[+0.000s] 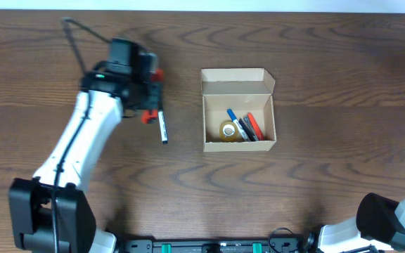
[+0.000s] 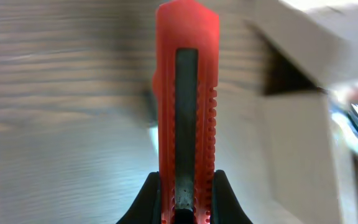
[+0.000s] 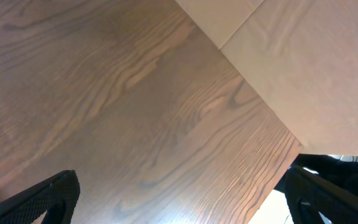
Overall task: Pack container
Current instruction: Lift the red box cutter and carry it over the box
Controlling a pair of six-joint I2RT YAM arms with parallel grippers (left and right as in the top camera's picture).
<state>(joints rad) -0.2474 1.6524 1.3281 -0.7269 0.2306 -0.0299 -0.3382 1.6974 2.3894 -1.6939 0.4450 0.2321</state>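
One relation decides the coming move: the container (image 1: 238,146) lies to the right of the left hand (image 1: 149,97), near it, with only bare desk (image 1: 315,183) between them.

Left hand: clenched on a red utility knife (image 2: 187,93). In the wrist view the fingers pinch one end and the body juts forward. From overhead, the knife's long axis runs roughly away from and toward the robot's base, with red showing on both sides of the hand.

Container: upright at the middle of the desk, open, with its flap lid (image 1: 235,74) folded back on the far side. Inside are a tape roll (image 1: 228,130), a blue pen (image 1: 233,117) and red and dark items beside them, probably more pens. They lie slantwise, crowded toward the right. The left part of the floor looks free, and that is the side nearest the loaded hand.

Marker (image 1: 162,127): black and white, on the desk just beside the left hand on its near side, outside the container.

Right hand (image 3: 179,180): released, fingers wide apart, nothing between them. It looks down on bare desk and a pale surface beyond its edge, with the container nowhere in its view.

Judgement:
- The left arm is the nearer one and should make the move.
- It needs to go rightward over the container's left wall, then down.
- The risk is the knife's projecting end catching that wall or the tape roll.
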